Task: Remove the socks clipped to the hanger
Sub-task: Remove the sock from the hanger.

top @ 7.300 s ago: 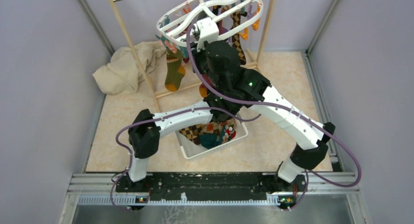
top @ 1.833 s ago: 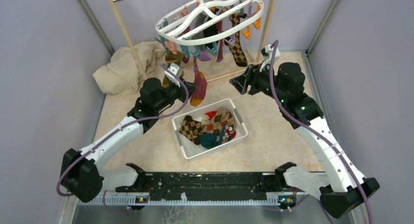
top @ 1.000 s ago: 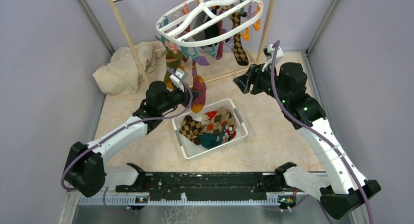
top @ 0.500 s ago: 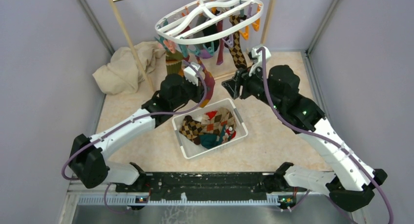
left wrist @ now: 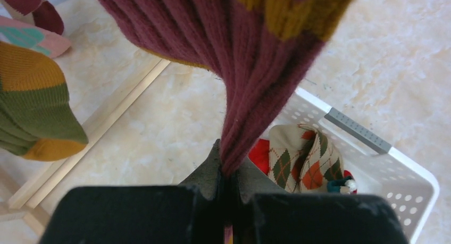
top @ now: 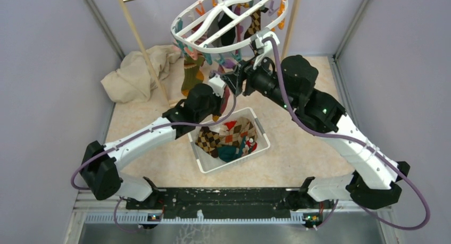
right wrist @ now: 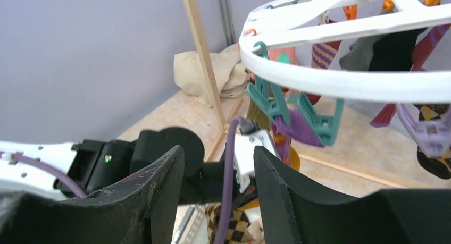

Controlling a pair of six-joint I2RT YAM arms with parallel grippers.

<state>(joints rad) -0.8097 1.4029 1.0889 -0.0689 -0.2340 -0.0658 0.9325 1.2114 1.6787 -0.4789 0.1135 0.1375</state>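
Left tool (left wrist: 226,172) pinching maroon sock (left wrist: 250,68), lower centre.
Right tool (right wrist: 218,153) spread, just below hanger (right wrist: 340,82) rim, upper centre.

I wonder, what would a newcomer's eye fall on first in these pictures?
The white plastic oval drying hanger, hung with coloured socks, fills the top centre. Below it, the left gripper is shut on a maroon ribbed sock above the white perforated basket; the right gripper is open beneath the hanger.

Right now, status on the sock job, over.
Left end effector shut on maroon sock, stretched down from hanger. Right end effector open, by teal pegs. Arms close together; basket below.
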